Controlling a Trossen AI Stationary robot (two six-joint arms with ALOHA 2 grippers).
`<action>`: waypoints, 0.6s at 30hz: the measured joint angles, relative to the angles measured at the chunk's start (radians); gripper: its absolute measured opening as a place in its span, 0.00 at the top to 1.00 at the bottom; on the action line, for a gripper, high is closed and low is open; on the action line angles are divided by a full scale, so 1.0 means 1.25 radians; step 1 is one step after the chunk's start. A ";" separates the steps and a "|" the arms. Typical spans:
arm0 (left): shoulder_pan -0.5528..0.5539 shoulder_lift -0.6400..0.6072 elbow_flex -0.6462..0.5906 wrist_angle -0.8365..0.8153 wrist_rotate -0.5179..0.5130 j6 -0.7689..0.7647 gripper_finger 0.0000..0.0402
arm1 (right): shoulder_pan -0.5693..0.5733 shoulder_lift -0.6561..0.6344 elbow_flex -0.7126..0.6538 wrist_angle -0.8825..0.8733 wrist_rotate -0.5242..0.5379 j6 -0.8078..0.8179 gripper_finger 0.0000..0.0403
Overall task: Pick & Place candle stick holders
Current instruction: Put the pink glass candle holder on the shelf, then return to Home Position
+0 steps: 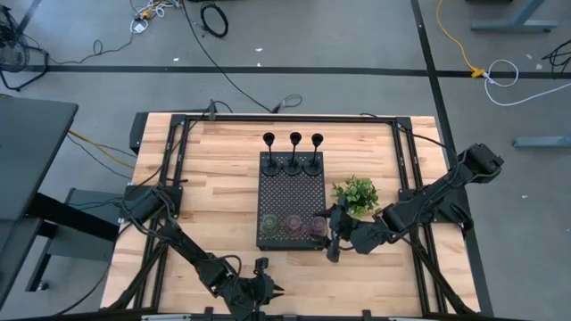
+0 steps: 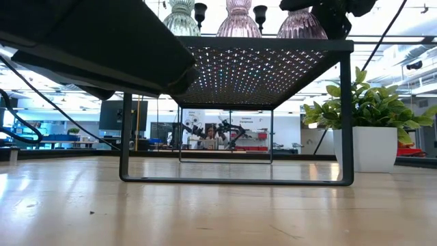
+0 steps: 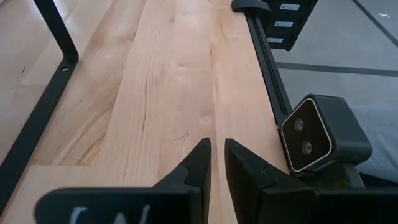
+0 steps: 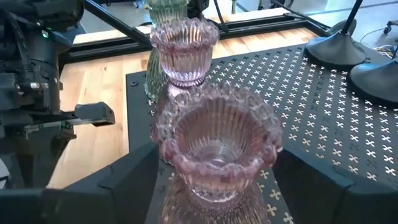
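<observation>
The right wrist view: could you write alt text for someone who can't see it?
A ribbed pinkish glass candle holder sits between the right gripper's dark fingers, on a black perforated metal tray. A second pink glass holder and a greenish glass one stand beyond it.

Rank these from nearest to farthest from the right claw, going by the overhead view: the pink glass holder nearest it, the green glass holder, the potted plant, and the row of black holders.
1. Pink glass holder, right at the right claw, on the tray's near right corner.
2. Potted plant, just beyond the claw, off the tray's right edge.
3. Green glass holder, at the tray's near left corner.
4. Black holders, along the tray's far edge.
</observation>
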 joint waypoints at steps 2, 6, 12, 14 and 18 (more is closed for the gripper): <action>0.000 0.000 0.000 0.000 0.000 0.000 0.87 | 0.000 0.000 0.000 0.010 0.001 -0.004 0.25; 0.000 0.000 0.000 0.000 0.000 0.000 0.87 | 0.000 -0.014 0.001 0.021 0.002 -0.021 0.25; -0.001 0.000 0.000 0.000 0.000 0.000 0.87 | 0.000 -0.050 0.001 0.021 0.001 -0.021 0.25; -0.001 0.000 0.000 0.000 0.000 0.000 0.87 | 0.000 -0.063 0.002 0.021 0.002 -0.025 0.25; -0.001 0.000 0.000 0.000 0.000 0.000 0.87 | 0.000 -0.089 0.002 0.021 0.012 -0.044 0.25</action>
